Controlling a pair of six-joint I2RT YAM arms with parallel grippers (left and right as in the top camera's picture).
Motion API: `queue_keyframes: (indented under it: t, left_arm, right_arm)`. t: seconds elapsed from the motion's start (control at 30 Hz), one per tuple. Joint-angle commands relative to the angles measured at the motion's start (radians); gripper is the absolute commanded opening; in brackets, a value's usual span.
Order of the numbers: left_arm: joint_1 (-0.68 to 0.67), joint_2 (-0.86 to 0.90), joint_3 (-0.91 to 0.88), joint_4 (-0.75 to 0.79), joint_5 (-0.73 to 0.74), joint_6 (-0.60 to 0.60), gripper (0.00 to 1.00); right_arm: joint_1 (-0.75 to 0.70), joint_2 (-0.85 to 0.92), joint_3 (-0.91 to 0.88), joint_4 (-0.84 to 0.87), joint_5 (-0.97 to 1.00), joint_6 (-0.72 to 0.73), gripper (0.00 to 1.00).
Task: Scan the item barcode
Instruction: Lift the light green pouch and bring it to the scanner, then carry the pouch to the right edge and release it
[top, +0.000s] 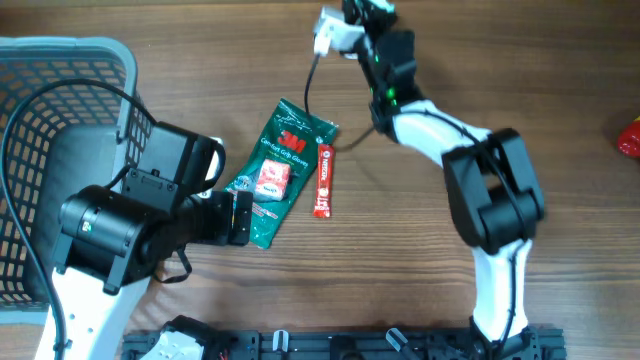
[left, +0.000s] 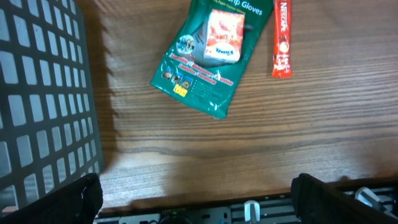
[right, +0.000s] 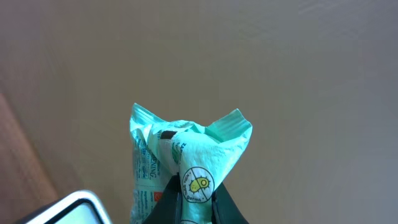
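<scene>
Right gripper (right: 198, 198) clamped on mint-green packet (right: 186, 149), left gripper (left: 199, 199) wide apart over table (left: 280, 137)

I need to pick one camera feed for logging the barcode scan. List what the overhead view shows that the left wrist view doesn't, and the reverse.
Only overhead: the right arm stretched toward the table's far edge, a red item at the right edge, and the basket as a whole.
Only left wrist: the green glove pack's small print.
Both: the glove pack with a small packet on it, the red stick beside it, the basket wall and the wooden table.
</scene>
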Motion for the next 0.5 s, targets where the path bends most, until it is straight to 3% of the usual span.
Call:
queue_keyframes:
  t: [0.0,0.47]
  left_arm:
    - [0.005,-0.006,0.005,0.003,0.011,-0.01,1.0]
    - [0.005,-0.006,0.005,0.003,0.011,-0.01,1.0]
  right_arm:
    - [-0.021,0.114,0.185,-0.067,-0.018,-0.027,0.04]
    - [-0.029,0.231,0.264,-0.106,-0.035,-0.03,0.05]
